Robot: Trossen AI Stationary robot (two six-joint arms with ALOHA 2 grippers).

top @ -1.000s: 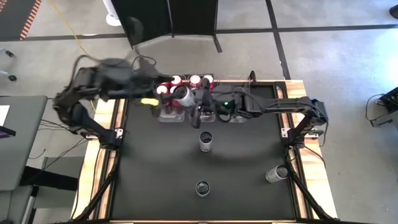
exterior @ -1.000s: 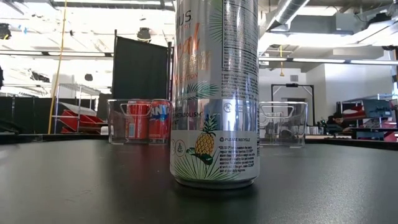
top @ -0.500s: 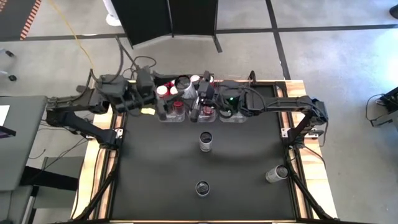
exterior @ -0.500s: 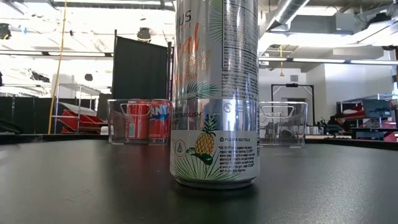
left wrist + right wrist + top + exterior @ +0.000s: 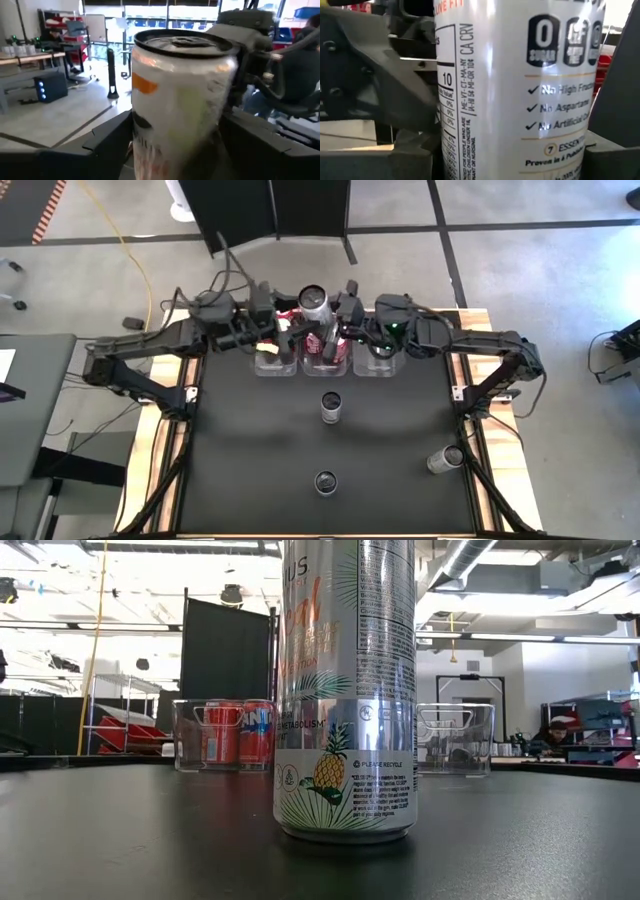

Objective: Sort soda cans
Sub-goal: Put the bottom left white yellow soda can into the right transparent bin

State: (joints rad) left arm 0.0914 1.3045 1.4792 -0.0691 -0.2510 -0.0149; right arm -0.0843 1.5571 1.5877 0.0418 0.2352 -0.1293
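Both grippers had risen above the clear plastic bins (image 5: 300,365), the left gripper (image 5: 296,323) and right gripper (image 5: 336,320) together clamping one tall silver-white can (image 5: 313,302), apparently mid-handover.

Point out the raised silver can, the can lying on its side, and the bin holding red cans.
Raised silver can (image 5: 313,300), high view, its top.
Tipped can (image 5: 441,459), high view, its side.
Bin of red cans (image 5: 186,736), low view, its clear front wall.
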